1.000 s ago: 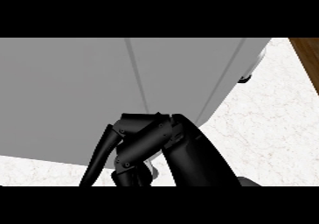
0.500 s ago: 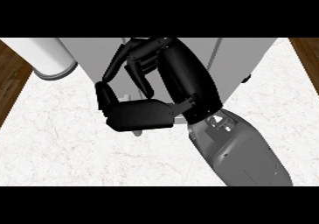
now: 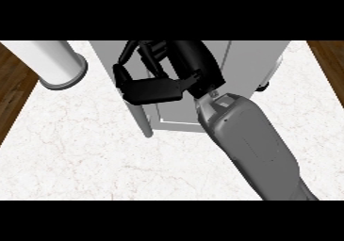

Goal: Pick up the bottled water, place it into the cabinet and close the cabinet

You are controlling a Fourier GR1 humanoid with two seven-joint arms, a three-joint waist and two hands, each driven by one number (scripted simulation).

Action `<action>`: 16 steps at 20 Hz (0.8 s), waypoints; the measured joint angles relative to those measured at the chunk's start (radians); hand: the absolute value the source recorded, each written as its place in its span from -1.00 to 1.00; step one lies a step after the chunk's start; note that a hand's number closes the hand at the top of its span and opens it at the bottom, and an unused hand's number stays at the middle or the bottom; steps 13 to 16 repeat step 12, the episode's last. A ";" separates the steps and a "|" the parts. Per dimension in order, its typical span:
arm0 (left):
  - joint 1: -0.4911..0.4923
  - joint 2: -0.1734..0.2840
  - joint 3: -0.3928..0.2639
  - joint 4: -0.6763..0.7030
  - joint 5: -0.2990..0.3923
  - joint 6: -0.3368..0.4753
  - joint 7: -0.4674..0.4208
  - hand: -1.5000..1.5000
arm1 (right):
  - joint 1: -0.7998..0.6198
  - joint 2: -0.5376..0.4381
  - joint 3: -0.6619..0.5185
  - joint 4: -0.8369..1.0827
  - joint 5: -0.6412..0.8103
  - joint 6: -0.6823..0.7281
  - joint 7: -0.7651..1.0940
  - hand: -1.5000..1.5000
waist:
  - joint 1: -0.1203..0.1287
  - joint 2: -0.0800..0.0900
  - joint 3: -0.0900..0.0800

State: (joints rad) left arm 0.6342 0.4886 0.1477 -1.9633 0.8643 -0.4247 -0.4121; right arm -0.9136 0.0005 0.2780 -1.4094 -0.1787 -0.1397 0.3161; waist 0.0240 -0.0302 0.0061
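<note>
Reaching toward twelve o'clock, the right hand (image 3: 160,75) lies over the grey cabinet (image 3: 247,61) with fingers curled, though I cannot tell whether they grip anything, and the bottled water is nowhere visible, perhaps hidden under that hand.

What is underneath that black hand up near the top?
Under the right hand you can see the grey cabinet, its door slightly ajar, standing on the white counter. The hand and forearm cover the cabinet's front middle, so any bottle there is hidden.

Smooth grey forearm (image 3: 254,146), glossy black hand (image 3: 164,75), perhaps a small wrist fastener
</note>
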 measured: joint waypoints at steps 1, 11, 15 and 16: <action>-0.004 0.003 0.004 0.002 0.004 -0.002 0.005 1.00 | -0.007 0.000 0.003 0.014 -0.002 0.005 -0.007 1.00 | 0.001 -0.003 0.000; -0.053 0.006 0.001 -0.001 0.006 0.001 0.028 1.00 | -0.031 0.000 0.018 0.107 -0.004 0.035 -0.132 1.00 | 0.024 -0.016 -0.015; -0.050 0.005 0.001 0.000 0.006 -0.003 0.029 1.00 | -0.033 -0.002 0.014 0.112 -0.010 0.044 -0.133 1.00 | 0.027 -0.016 -0.017; -0.050 0.005 0.001 0.000 0.006 -0.003 0.029 1.00 | -0.033 -0.002 0.014 0.112 -0.010 0.044 -0.133 1.00 | 0.027 -0.016 -0.017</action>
